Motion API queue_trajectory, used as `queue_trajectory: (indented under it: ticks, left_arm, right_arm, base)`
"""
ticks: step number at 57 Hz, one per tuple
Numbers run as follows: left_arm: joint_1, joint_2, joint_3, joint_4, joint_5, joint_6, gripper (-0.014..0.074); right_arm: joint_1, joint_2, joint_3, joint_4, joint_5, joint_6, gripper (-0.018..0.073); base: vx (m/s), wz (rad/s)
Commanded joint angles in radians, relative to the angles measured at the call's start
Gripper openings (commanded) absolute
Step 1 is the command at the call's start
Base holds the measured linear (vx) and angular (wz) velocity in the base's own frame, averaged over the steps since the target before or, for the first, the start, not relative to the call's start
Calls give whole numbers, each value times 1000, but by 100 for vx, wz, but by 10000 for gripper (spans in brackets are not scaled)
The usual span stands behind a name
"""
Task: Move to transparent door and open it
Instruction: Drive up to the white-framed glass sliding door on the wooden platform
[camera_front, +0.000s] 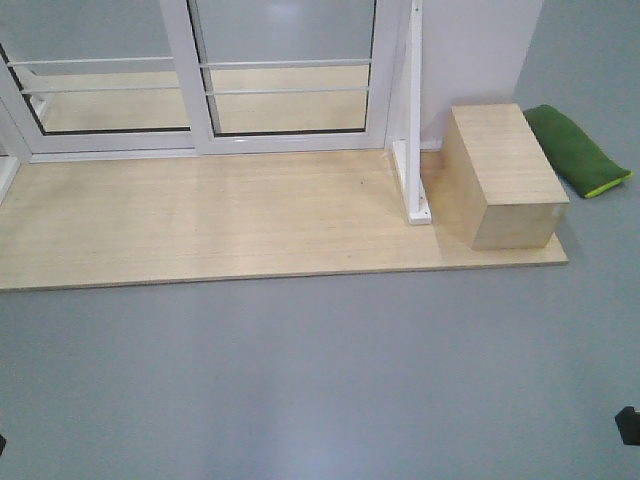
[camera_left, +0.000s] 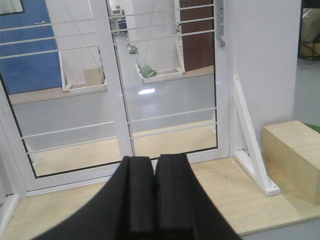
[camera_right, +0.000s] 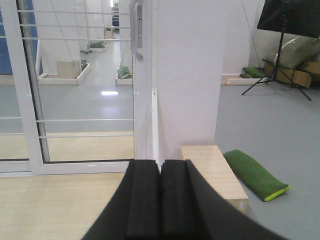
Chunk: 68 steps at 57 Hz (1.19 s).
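Observation:
The transparent door (camera_front: 285, 70) is a glass panel in a white frame with thin white bars, standing closed at the far end of a wooden platform. It also shows in the left wrist view (camera_left: 170, 85) and the right wrist view (camera_right: 85, 80). Its grey-silver handle (camera_left: 220, 27) sits on the right stile, and shows in the right wrist view (camera_right: 134, 30) too. My left gripper (camera_left: 154, 162) is shut and empty, well short of the door. My right gripper (camera_right: 160, 165) is shut and empty, also short of it.
A wooden platform (camera_front: 200, 220) lies before the door. A white frame post with a brace (camera_front: 415, 120) stands at its right. A wooden box (camera_front: 505, 175) sits right of the post, and a green cushion (camera_front: 575, 150) lies beyond it. Grey floor (camera_front: 320, 380) is nearest.

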Motion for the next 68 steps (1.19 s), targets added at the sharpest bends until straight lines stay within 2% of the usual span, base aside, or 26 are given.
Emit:
queue_trajectory:
  ticks: [1, 68]
  left_arm:
    - [-4, -15, 15, -6, -83, 0, -6]
    - [-4, -15, 15, -6, -83, 0, -6]
  right_arm:
    - [-5, -16, 4, -3, -82, -9, -1]
    - [-5, -16, 4, -3, -82, -9, -1]
  base:
    - [57, 20]
    - [52, 6]
